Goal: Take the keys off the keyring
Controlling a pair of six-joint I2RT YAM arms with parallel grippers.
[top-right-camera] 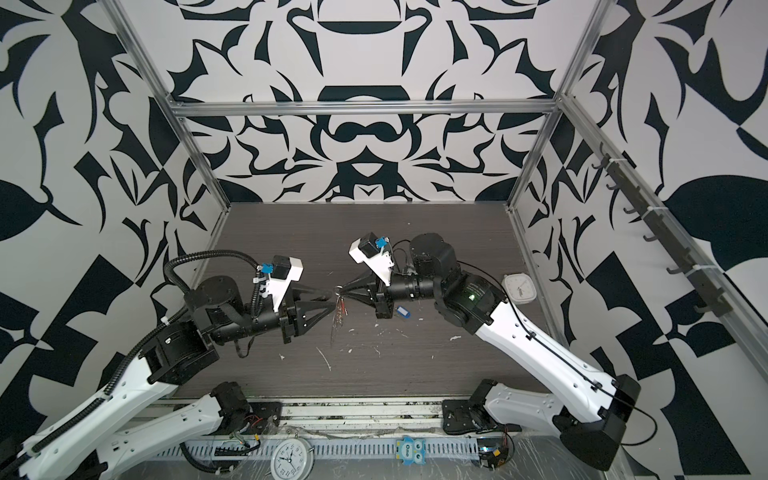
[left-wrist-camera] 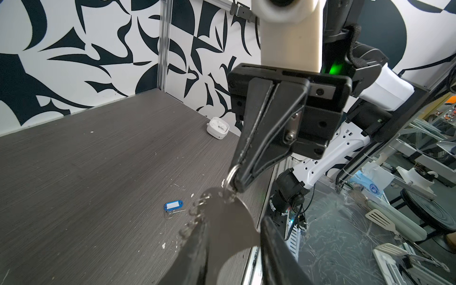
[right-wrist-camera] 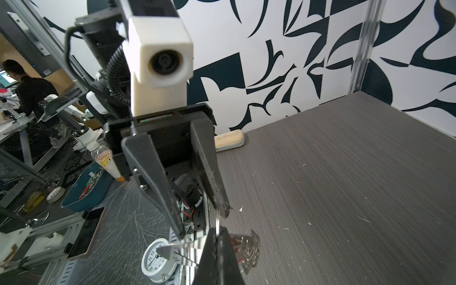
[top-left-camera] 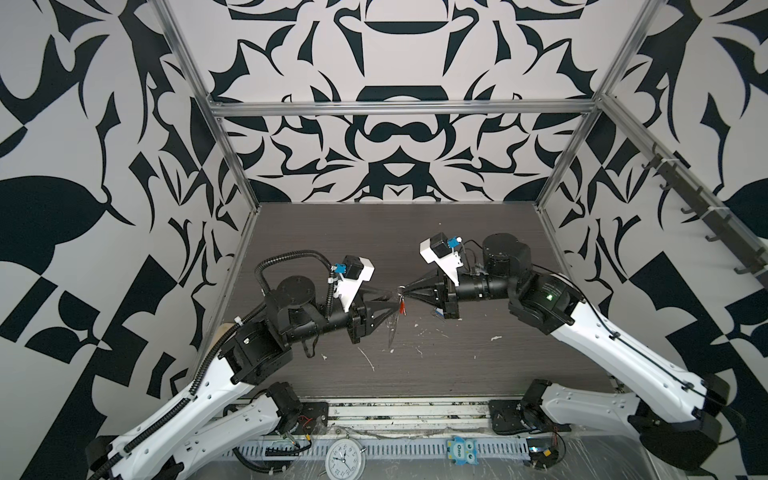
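Observation:
Both grippers meet above the middle of the table. My right gripper (top-left-camera: pixel 405 293) (top-right-camera: pixel 343 291) (left-wrist-camera: pixel 237 183) (right-wrist-camera: pixel 218 230) is shut on the top ring of the keyring (left-wrist-camera: pixel 230 174). The keyring's chain (left-wrist-camera: pixel 197 209) (right-wrist-camera: pixel 248 249) hangs below the ring. The red key (top-left-camera: pixel 402 306) (top-right-camera: pixel 341 306) dangles from it. My left gripper (top-left-camera: pixel 396 301) (top-right-camera: pixel 336 298) (left-wrist-camera: pixel 234 222) (right-wrist-camera: pixel 202 223) is open, with its fingertips (right-wrist-camera: pixel 224 211) on either side of that ring. The blue key (top-right-camera: pixel 402 312) (left-wrist-camera: pixel 173 206) lies loose on the table under the right arm.
A white square clock (top-right-camera: pixel 519 289) (left-wrist-camera: pixel 218 127) sits by the right wall. A beige case (right-wrist-camera: pixel 229 139) lies by the left wall. A round clock (top-left-camera: pixel 345 459) and a blue owl figure (top-left-camera: pixel 461 451) sit on the front rail. White scuff marks (top-left-camera: pixel 368 359) dot the table.

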